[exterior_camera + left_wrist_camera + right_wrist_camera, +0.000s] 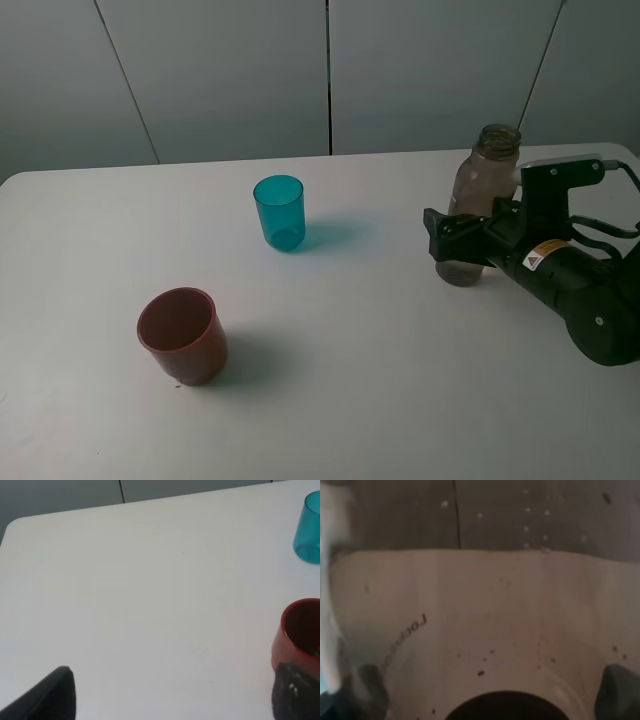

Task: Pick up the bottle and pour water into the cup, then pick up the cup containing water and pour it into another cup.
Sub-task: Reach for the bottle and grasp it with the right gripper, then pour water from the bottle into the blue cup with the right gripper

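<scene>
The bottle (487, 185) is being grasped: it stands at three o'clock on the surface (350, 400), straddled by the right claw (462, 240), jaws apart. Closure is called for next, then a lift toward the cup (279, 212) at its nine o'clock. The left claw (175, 705) is likewise spread.

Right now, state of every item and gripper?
bottle: upright, uncapped, on the table
teal cup: upright, looks empty
red-brown cup: upright, looks empty
right gripper: open, jaws flanking the bottle's lower body
left gripper: open, holding nothing
</scene>
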Robot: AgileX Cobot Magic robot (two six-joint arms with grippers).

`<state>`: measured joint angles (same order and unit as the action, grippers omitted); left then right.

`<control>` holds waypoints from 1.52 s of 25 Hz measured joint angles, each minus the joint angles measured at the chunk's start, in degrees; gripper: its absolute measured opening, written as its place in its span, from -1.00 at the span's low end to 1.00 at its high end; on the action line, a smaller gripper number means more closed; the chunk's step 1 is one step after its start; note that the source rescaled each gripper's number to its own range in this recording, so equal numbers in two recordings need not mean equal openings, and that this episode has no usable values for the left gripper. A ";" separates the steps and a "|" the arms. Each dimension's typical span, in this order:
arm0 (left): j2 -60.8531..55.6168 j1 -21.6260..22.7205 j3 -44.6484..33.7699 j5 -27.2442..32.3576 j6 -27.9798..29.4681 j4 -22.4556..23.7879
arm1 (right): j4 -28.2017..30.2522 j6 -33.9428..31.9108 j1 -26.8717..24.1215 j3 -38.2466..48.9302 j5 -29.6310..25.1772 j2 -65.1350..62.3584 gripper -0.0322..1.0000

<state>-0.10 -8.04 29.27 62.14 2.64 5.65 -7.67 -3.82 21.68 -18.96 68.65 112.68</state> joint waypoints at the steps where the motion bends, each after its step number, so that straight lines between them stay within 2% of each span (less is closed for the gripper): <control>1: 0.00 0.00 0.00 0.00 0.00 0.00 | 0.12 0.00 0.00 -0.38 0.00 0.00 1.00; 11: 0.00 0.00 0.00 0.00 0.00 0.00 | 0.60 0.00 0.00 -2.76 0.38 0.00 1.00; 12: 0.00 0.00 0.00 0.00 0.00 0.00 | 0.60 0.00 0.00 -2.76 0.38 0.00 0.88; 13: 0.00 0.00 0.00 0.00 0.00 0.00 | 0.60 0.00 0.00 -2.76 0.38 0.00 0.46; 15: 0.00 0.00 0.00 0.00 0.00 0.00 | 0.38 0.11 0.00 -2.76 0.38 0.00 -0.91; 38: 0.00 0.00 0.00 0.00 0.00 0.00 | 0.95 0.91 0.00 -2.76 0.38 0.00 -0.94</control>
<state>-0.10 -8.04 29.27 62.14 2.64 5.65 -6.71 -2.92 21.68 -21.72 69.03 112.68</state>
